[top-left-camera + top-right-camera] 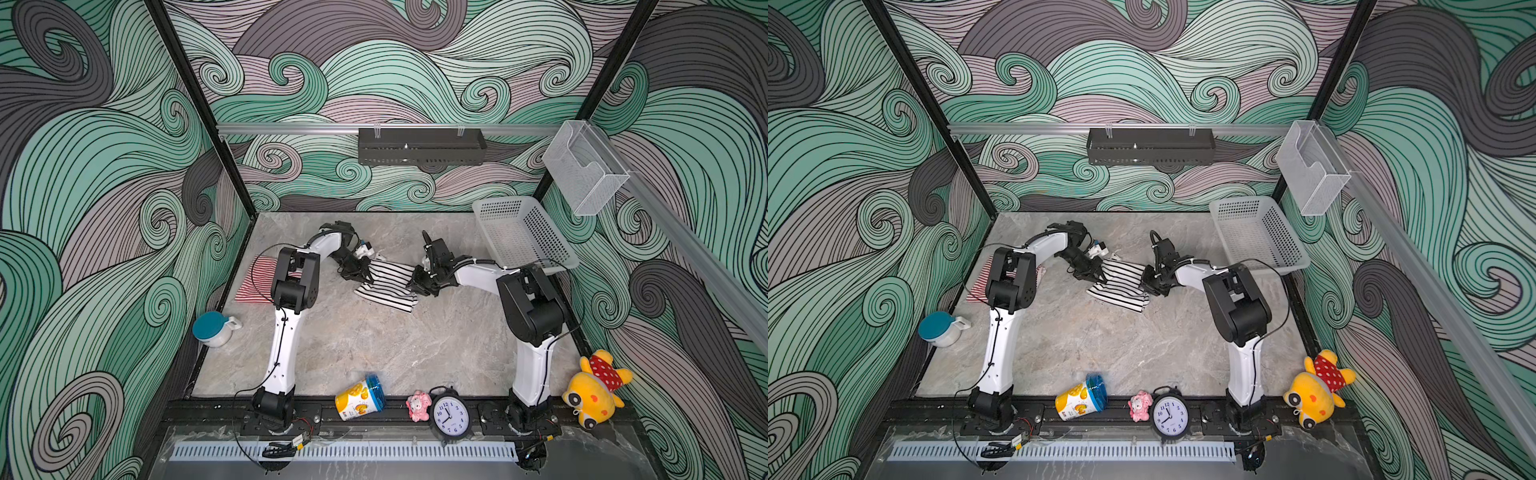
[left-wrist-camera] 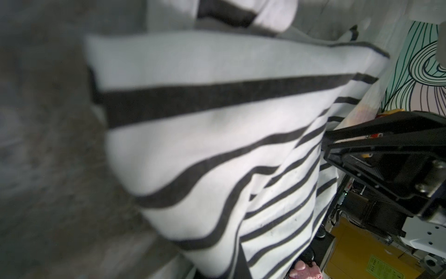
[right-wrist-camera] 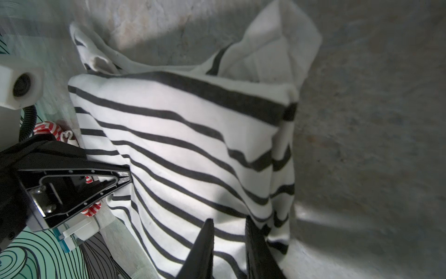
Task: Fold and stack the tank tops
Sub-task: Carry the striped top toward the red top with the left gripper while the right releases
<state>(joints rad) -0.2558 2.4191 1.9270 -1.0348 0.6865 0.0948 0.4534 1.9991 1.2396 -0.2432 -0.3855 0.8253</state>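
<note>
Of two tank tops, the black-and-white tank top point(image 1: 388, 289) — long axis lying left-right — is being clamped at its left end by left gripper point(image 1: 367, 273), with right gripper point(image 1: 412, 282) opening at the other end.

Numerals 1 to 12 on the alarm clock point(image 1: 451, 417) face.

Even, bright light; blurred wrist views.

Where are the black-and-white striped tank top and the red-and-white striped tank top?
black-and-white striped tank top point(image 1: 388, 286): in a top view, middle of its body.
red-and-white striped tank top point(image 1: 259, 276): in a top view, its uncovered part.
</note>
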